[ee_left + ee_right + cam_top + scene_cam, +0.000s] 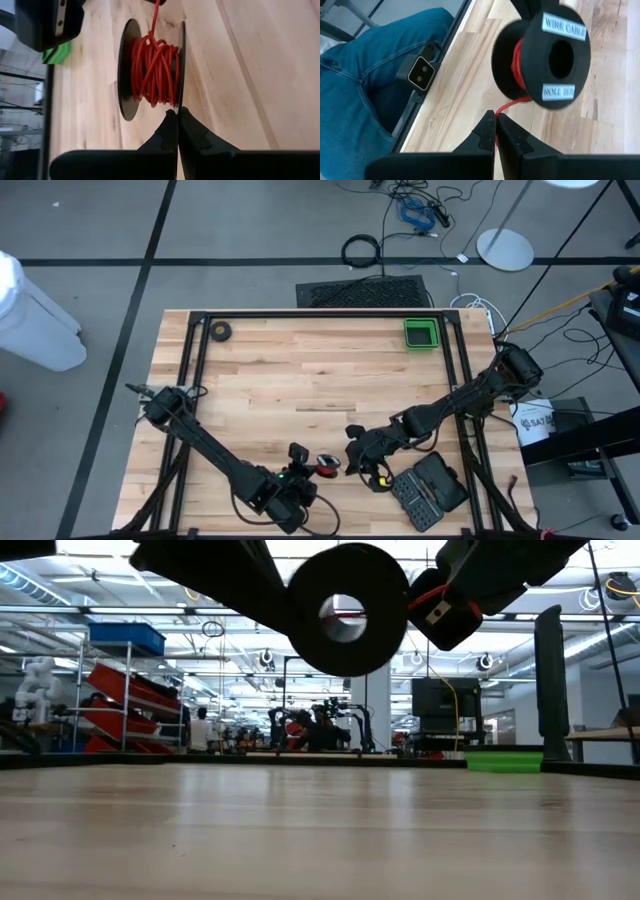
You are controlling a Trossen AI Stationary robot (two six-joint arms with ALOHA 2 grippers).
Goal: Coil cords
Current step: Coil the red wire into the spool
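green tray (421, 334): far right corner of table (300, 380) | small black roll (220, 331): far left corner | black case (428, 492): near right edge | person in jeans (365, 85): beside table

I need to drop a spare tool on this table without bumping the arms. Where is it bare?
The middle of the table is bare, between the small black ring and the green tray. The near edge is crowded: left gripper, reel, right gripper, black case.
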